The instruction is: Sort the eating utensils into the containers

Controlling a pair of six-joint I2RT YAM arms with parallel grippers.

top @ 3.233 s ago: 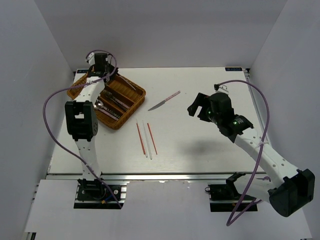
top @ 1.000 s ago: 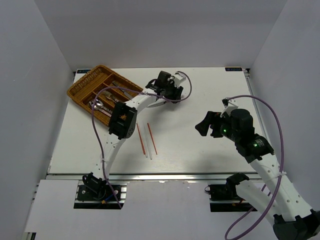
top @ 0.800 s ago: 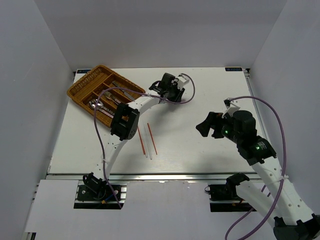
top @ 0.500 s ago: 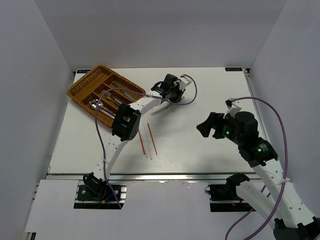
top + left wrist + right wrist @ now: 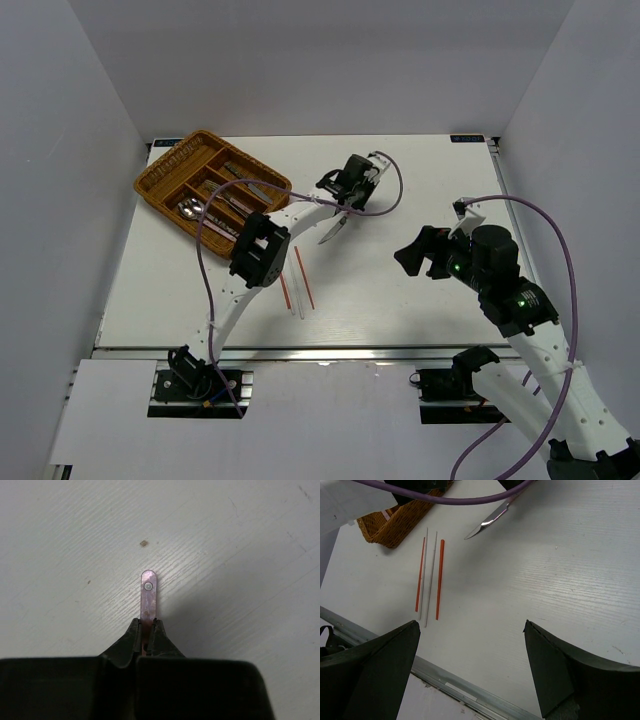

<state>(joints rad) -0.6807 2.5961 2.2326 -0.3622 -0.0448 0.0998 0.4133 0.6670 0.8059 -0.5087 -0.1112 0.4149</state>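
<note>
My left gripper (image 5: 145,625) is shut on the pink handle (image 5: 148,596) of a knife, whose rounded end sticks out past the fingertips just above the white table. In the top view the left gripper (image 5: 351,192) is at the table's middle back, and the knife's silver blade (image 5: 332,230) points toward the near left. Red and white chopsticks (image 5: 295,284) lie side by side in front of it, also seen as chopsticks (image 5: 429,575) in the right wrist view. The brown wicker tray (image 5: 160,178) at the back left holds several utensils. My right gripper (image 5: 472,625) hangs open and empty over the table's right half.
The left arm's purple cable (image 5: 375,208) loops beside the knife and crosses the top of the right wrist view. The tray's corner (image 5: 390,532) is near the chopsticks. The table's metal front edge (image 5: 470,690) runs below the right gripper.
My left gripper came from the tray to the knife, then shut on its pink handle and shifted right; the blade swung with it. The right arm moved a short way.
</note>
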